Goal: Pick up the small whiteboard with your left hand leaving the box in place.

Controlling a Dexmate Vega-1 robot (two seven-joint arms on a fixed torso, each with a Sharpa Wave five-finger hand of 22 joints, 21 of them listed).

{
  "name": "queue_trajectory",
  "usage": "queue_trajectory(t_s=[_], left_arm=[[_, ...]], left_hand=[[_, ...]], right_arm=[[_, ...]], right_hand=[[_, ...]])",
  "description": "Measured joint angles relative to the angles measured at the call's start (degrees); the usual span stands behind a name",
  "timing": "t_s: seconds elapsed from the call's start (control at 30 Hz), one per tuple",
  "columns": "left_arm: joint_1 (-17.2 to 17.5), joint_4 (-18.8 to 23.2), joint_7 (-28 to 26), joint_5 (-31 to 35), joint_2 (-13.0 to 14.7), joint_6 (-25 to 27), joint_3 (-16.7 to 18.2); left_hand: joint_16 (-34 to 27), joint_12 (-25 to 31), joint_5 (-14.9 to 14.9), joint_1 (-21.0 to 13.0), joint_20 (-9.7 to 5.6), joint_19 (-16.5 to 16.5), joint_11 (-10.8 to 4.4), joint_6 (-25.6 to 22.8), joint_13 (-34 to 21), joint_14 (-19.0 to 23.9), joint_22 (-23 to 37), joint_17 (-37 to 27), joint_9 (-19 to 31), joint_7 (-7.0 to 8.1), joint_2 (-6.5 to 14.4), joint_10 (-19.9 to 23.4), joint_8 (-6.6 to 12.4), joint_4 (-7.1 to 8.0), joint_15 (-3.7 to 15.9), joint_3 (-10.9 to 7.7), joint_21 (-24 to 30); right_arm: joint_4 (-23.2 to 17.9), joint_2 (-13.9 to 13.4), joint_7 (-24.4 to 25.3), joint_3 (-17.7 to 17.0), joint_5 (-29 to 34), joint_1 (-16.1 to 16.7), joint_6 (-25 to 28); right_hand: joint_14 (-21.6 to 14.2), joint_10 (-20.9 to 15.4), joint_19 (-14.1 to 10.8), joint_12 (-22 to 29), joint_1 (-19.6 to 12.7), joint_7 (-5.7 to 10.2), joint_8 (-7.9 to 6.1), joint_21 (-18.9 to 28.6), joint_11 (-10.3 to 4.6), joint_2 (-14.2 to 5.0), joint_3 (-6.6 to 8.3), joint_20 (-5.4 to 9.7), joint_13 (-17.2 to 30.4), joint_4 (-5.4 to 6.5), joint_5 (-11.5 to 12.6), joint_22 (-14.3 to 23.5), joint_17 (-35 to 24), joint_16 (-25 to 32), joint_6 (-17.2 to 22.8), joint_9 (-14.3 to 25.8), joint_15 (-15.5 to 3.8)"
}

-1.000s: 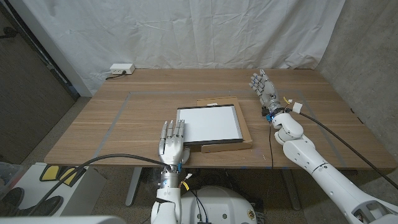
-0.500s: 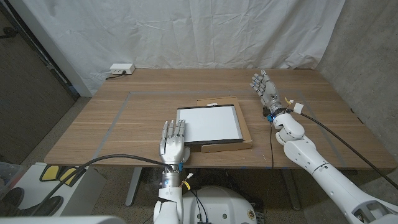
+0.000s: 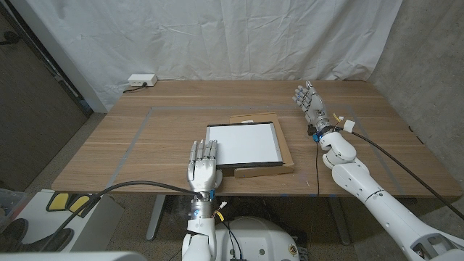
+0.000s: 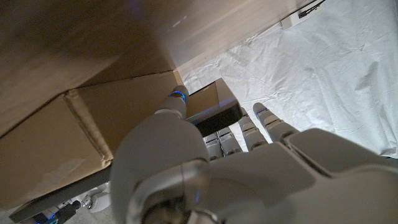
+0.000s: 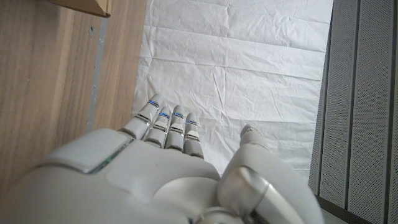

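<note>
The small whiteboard (image 3: 243,143), white with a black frame, lies on a flat cardboard box (image 3: 265,171) at the table's middle. My left hand (image 3: 202,165) is at the table's front edge, just left of the whiteboard's near-left corner, fingers straight and holding nothing. In the left wrist view my left hand (image 4: 217,177) reaches towards the board's dark frame edge (image 4: 214,118) beside the box (image 4: 93,127). My right hand (image 3: 308,102) is open to the right of the box, fingers spread, palm upright. The right wrist view shows my right hand (image 5: 155,168) bare.
The wooden table (image 3: 130,145) carries grey tape lines (image 3: 142,125) left of the box. A white power strip (image 3: 141,80) sits at the far left corner. A white sheet (image 3: 217,36) hangs behind. A black cable (image 3: 391,156) trails from my right wrist.
</note>
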State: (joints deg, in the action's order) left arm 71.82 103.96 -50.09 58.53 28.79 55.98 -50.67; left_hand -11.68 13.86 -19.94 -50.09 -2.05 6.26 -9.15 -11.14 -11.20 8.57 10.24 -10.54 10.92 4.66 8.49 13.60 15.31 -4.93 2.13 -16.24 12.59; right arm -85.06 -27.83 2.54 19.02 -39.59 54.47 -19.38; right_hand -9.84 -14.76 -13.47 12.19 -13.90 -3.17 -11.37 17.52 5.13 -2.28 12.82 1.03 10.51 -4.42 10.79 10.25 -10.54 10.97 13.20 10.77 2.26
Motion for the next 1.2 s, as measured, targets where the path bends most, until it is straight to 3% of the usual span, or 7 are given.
queue_trajectory(t_s=[0.5,0.87,1.2], left_arm=[[-0.67,-0.56,-2.05,-2.06,-0.05,-0.68,-0.62],[-0.69,-0.57,-3.15,-3.02,0.10,-1.02,-0.69],[-0.24,-0.22,-4.59,-4.14,-0.08,-1.38,-0.24]], left_hand=[[-0.19,0.00,3.37,-1.18,-0.01,2.63,0.66,-3.02,0.00,3.14,0.00,0.01,0.01,-1.19,2.65,2.66,0.00,0.87,0.16,-3.03,0.39],[-0.23,0.00,5.53,-1.43,-0.14,4.44,0.68,-5.35,0.21,5.28,0.00,-0.09,0.01,-0.96,2.92,4.76,0.00,2.15,0.26,-5.47,1.06],[-1.29,0.98,9.19,-1.90,-0.30,12.01,-0.43,-13.69,0.44,14.08,0.09,0.14,-0.29,-0.51,2.45,12.76,0.91,3.80,0.35,-9.50,3.50]], right_arm=[[0.27,-0.01,-0.25,-0.26,-0.30,0.05,-0.34],[0.23,-0.12,-0.38,-0.50,-0.50,0.37,-0.64],[-0.42,-0.32,-0.43,-0.68,-0.62,0.67,-0.71]], right_hand=[[0.00,-0.11,0.01,0.00,0.00,0.00,0.00,0.00,0.06,0.00,0.00,0.00,0.00,0.00,0.00,0.00,0.00,0.00,0.00,0.00,0.00],[0.01,-0.29,0.01,0.00,0.00,0.00,0.00,-0.39,-0.12,0.00,-0.03,0.00,0.00,-0.03,0.00,0.00,0.01,0.00,0.00,0.00,0.00],[-0.43,-0.29,0.00,0.00,0.00,0.00,0.00,-0.39,-0.12,0.00,-0.24,0.01,0.00,-0.24,0.00,0.00,0.01,0.00,0.00,0.00,0.19]])
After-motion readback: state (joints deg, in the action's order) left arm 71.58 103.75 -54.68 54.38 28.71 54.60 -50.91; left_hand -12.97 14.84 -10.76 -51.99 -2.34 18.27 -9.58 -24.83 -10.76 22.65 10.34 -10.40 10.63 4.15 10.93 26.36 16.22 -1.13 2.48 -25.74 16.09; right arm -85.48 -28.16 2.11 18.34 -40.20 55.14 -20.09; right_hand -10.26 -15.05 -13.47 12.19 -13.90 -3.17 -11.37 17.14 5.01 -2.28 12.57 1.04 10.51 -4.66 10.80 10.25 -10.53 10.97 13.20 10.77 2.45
